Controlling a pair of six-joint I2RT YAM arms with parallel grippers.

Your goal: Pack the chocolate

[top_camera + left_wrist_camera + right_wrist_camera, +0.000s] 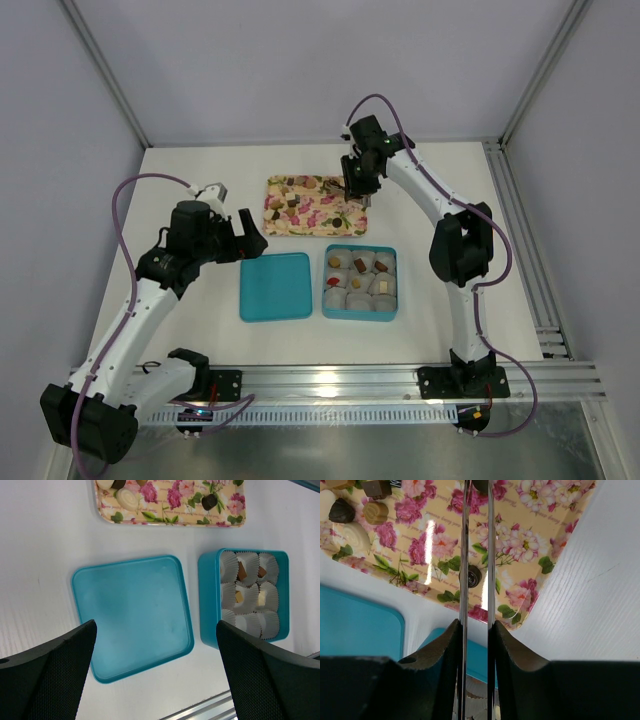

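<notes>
Several chocolates (291,200) lie on the flowered tray (322,226); some sit in paper cups (360,278) in the teal box (327,303). My right gripper (360,186) hovers over the tray's right end. In the right wrist view it (475,625) is shut on thin metal tongs (464,555), whose blades are nearly together. A dark swirled chocolate (472,576) lies on the tray between the blades' lines, and a dark piece (481,484) shows at their tips. My left gripper (245,238) is open and empty (156,626) above the teal lid (132,615).
The lid (274,286) lies flat, left of the box. The box (209,600) holds several white cups, some with brown or cream pieces. The tray (170,515) lies behind both. Cage posts stand at the table's back corners, and a rail runs along its near edge.
</notes>
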